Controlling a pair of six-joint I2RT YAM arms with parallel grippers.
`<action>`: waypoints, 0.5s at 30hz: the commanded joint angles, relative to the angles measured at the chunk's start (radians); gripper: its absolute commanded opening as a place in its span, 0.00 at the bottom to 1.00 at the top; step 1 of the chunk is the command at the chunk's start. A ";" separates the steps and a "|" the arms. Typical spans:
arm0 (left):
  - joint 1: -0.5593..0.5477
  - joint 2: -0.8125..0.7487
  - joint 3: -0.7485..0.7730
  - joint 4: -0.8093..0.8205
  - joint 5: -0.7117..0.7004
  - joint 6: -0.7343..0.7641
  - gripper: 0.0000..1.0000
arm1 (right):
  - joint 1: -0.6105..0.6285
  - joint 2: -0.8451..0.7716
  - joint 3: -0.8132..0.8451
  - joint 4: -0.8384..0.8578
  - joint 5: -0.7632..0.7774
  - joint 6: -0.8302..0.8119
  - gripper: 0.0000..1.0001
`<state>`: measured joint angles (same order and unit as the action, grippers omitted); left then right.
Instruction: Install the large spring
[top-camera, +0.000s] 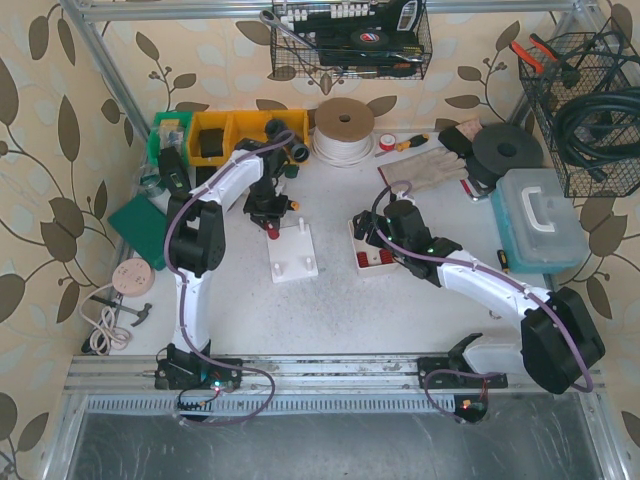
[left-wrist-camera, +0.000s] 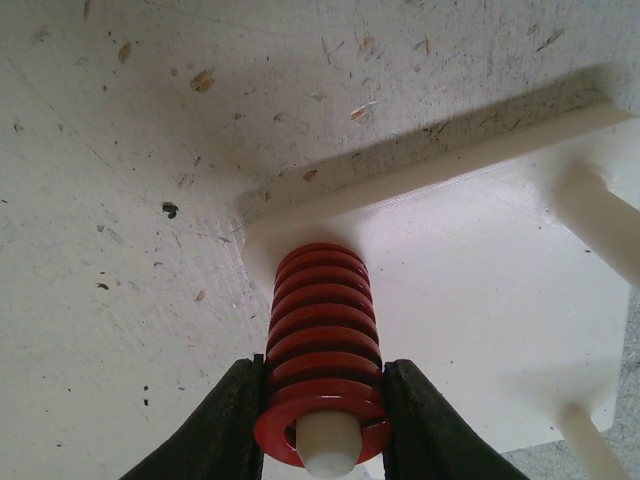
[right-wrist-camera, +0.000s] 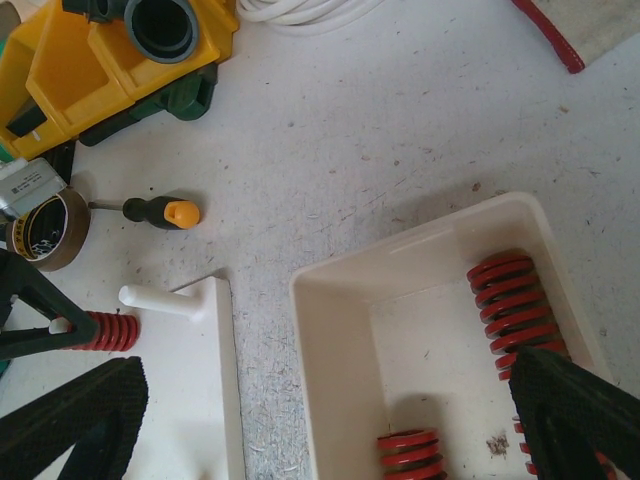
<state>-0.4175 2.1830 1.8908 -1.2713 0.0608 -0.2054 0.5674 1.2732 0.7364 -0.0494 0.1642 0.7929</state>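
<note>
The large red spring (left-wrist-camera: 322, 330) sits over a white peg (left-wrist-camera: 327, 445) at the corner of the white base plate (left-wrist-camera: 470, 280); the peg's tip shows through its top coil. My left gripper (left-wrist-camera: 322, 400) is shut on the spring, with one finger (left-wrist-camera: 235, 420) on each side. From above, the left gripper (top-camera: 270, 218) is at the plate's (top-camera: 293, 255) far left corner. My right gripper (right-wrist-camera: 328, 400) is open and empty above a white tray (right-wrist-camera: 340, 330) that holds more red springs (right-wrist-camera: 515, 300). In the top view the right gripper (top-camera: 372, 232) hovers over this tray (top-camera: 372, 258).
Three more thin pegs (left-wrist-camera: 600, 215) stand on the plate. A screwdriver (right-wrist-camera: 160, 212), a tape roll (right-wrist-camera: 45, 228) and yellow bins (top-camera: 235, 135) lie behind the plate. A cord reel (top-camera: 343, 128) and a teal case (top-camera: 540, 220) stand at the back and right.
</note>
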 joint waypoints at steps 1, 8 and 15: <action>0.008 -0.012 -0.014 -0.001 0.049 0.026 0.00 | 0.006 0.005 0.009 0.000 0.012 0.002 0.97; 0.008 -0.030 -0.031 -0.004 0.035 0.020 0.00 | 0.006 -0.002 0.008 -0.001 0.010 0.000 0.97; 0.002 -0.057 -0.012 -0.032 0.024 -0.010 0.48 | 0.006 -0.016 0.000 0.000 0.011 0.002 0.97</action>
<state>-0.4179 2.1822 1.8771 -1.2625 0.0669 -0.2111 0.5674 1.2728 0.7364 -0.0490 0.1646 0.7925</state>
